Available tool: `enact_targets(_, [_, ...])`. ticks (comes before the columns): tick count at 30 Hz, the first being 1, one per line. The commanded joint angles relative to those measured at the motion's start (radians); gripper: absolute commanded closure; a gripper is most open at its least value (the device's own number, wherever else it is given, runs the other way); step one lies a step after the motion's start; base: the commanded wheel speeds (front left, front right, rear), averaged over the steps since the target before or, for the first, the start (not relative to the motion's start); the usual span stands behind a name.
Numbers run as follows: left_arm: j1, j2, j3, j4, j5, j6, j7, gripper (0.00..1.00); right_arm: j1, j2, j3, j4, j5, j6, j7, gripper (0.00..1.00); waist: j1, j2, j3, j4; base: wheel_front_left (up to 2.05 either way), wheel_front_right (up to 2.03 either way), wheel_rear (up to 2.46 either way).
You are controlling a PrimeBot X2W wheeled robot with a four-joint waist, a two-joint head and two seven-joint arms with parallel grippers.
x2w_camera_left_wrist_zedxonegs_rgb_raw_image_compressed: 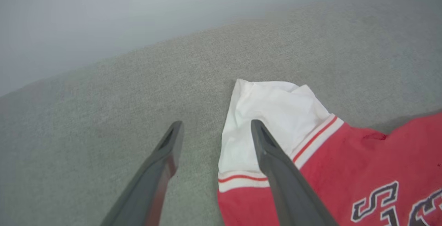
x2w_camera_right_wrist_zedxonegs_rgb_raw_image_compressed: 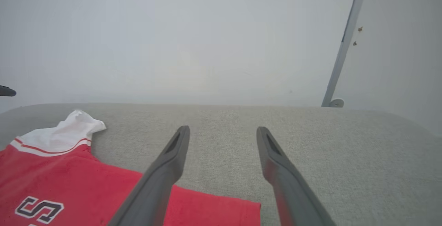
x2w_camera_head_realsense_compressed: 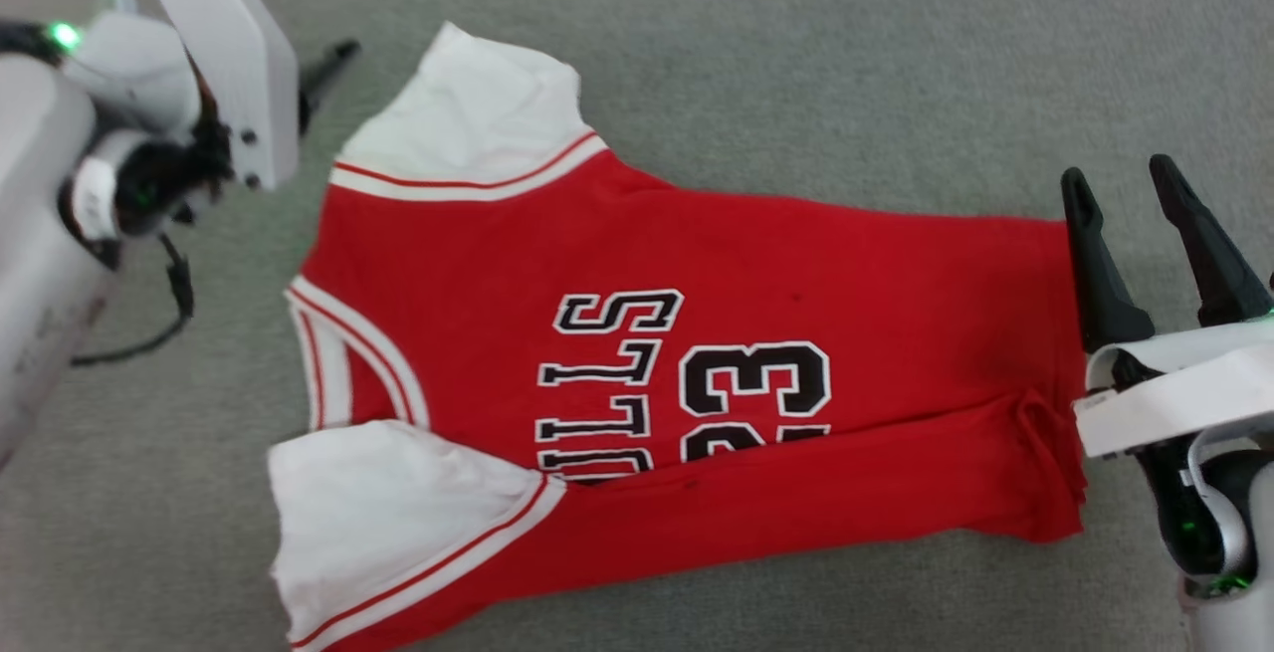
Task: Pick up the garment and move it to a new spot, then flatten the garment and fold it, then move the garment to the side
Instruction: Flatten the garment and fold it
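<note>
On grey fabric surface [x2w_camera_head_realsense_compressed: 796, 55], garment [x2w_camera_head_realsense_compressed: 796, 264] flat, near edge folded up over the print [x2w_camera_head_realsense_compressed: 687, 383], hem [x2w_camera_head_realsense_compressed: 1055, 333] to the right. Just beside the hem, right jaws wide apart, empty. Farther off, left jaws wide apart, empty, beside far white sleeve [x2w_camera_head_realsense_compressed: 478, 114].

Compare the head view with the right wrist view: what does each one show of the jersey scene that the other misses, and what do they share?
Head view adds: the "23" print, the near white sleeve and a folded-over near edge on the jersey. Right wrist view adds: a pale wall and a slim grey bar against it. Shared: the red jersey, its far white sleeve, the letter S, the grey fabric surface and the right gripper, fingers open.
</note>
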Motion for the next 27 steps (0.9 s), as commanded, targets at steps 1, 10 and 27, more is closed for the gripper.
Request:
enact_targets(1, [-0.015,-0.004,0.004,0.013,0.006,-0.007,-0.005,0.0,-0.018,0.009,-0.001,0.006,-0.005,-0.002,-0.012,0.0,0.0,0.0,0.057,-0.053,0.0,0.0,0.0])
enact_targets(10, [-0.131,-0.06,-0.014,0.192,0.008,-0.106,0.057,0.0,-0.04,0.042,0.045,0.092,-0.001,-0.002,-0.084,0.0,0.0,0.0,0.133,-0.102,0.0,0.0,0.0])
enact_targets(27, [-0.159,-0.19,-0.094,0.451,0.018,-0.122,0.197,1.0,-0.073,0.056,0.072,0.109,-0.001,-0.002,-0.037,0.0,0.0,0.0,0.154,-0.121,0.0,0.0,0.0])
